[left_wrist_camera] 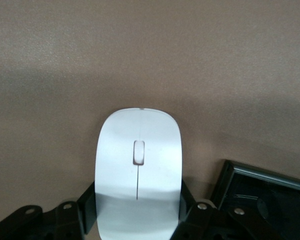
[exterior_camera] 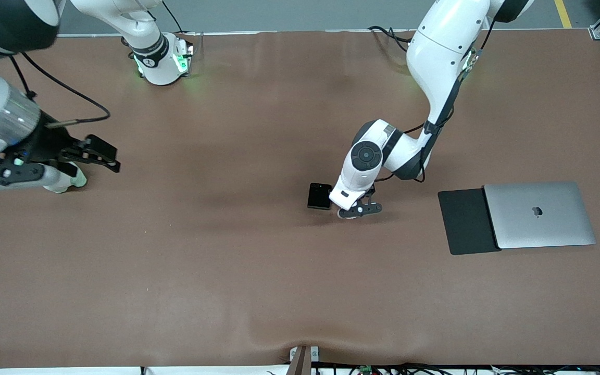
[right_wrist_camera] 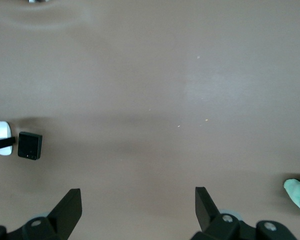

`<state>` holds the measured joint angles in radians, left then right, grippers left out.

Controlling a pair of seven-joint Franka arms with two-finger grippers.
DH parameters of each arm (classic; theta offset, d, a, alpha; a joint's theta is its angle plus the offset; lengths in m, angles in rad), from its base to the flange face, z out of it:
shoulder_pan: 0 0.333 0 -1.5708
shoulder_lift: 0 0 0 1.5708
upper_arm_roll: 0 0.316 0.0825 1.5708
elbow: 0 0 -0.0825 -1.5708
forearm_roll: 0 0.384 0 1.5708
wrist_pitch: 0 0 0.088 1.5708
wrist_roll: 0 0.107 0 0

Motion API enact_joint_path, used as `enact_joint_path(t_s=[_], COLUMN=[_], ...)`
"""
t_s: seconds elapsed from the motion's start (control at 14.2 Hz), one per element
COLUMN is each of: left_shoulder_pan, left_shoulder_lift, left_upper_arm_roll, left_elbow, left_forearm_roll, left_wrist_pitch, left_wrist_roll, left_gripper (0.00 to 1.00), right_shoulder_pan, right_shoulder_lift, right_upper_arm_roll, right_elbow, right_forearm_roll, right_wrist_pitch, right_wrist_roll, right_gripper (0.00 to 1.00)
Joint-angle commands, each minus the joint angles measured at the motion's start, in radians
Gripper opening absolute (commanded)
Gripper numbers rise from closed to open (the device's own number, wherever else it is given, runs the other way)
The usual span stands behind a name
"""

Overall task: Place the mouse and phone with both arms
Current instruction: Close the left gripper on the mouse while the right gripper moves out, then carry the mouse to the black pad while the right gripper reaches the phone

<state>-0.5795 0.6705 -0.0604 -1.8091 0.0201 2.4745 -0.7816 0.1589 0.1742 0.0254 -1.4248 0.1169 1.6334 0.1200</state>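
The white mouse (left_wrist_camera: 138, 170) lies on the brown table mat, and my left gripper (left_wrist_camera: 137, 205) is shut on its sides, one black finger touching each side. In the front view the left gripper (exterior_camera: 356, 210) is low at the table's middle, with only a sliver of the mouse (exterior_camera: 346, 214) showing under it. The black phone (exterior_camera: 320, 196) lies flat right beside it, toward the right arm's end; its corner also shows in the left wrist view (left_wrist_camera: 270, 200). My right gripper (exterior_camera: 103, 154) is open and empty, up over the right arm's end of the table.
A closed silver laptop (exterior_camera: 539, 213) lies toward the left arm's end, partly on a flat black mouse pad (exterior_camera: 465, 221). The right wrist view shows the phone (right_wrist_camera: 29, 145) and mouse (right_wrist_camera: 1, 138) small in the distance, and a pale green thing (right_wrist_camera: 297, 193) at its edge.
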Motion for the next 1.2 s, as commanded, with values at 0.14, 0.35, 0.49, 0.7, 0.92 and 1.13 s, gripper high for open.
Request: enact_joint_path(t_s=[0.14,0.35,0.49,0.7,0.92,1.13], left_shoulder_pan=[0.004,0.01,0.044,0.111,0.206,0.308], left_shoulder_lift=[-0.063,-0.112,-0.198,-0.282,-0.334,-0.35], left_upper_arm_roll=[0.005,0.007,0.007,0.002,0.001,0.001], left_elbow=[-0.018,-0.044,-0.128,-0.211,-0.257,-0.271], left_forearm_roll=[0.034,0.035,0.069,0.098,0.098,0.098], left_wrist_pitch=[-0.025,-0.058,-0.058,-0.058,-0.06,-0.06], left_wrist_roll=[-0.038,-0.034,-0.013,0.044,0.119,0.241], left_gripper=[0.0,0.0,0.0,0.0,0.0,0.0], right_shoulder_pan=[0.108,0.148,0.194,0.247,0.3,0.391], right_shoulder_lift=[0.08,0.129,0.163,0.22,0.267,0.318], right_upper_arm_roll=[-0.01,-0.009,-0.01,-0.009,-0.009,-0.009], right_elbow=[0.02,0.018,0.009,0.007,0.007,-0.002], right_forearm_roll=[0.014,0.026,0.026,0.027,0.027,0.027], right_wrist_pitch=[-0.001,0.025,0.055,0.094,0.124,0.236], right_wrist_roll=[0.027,0.053,0.055,0.117,0.177,0.352], right_gripper=[1.0,1.0,1.0,1.0,1.0,1.0])
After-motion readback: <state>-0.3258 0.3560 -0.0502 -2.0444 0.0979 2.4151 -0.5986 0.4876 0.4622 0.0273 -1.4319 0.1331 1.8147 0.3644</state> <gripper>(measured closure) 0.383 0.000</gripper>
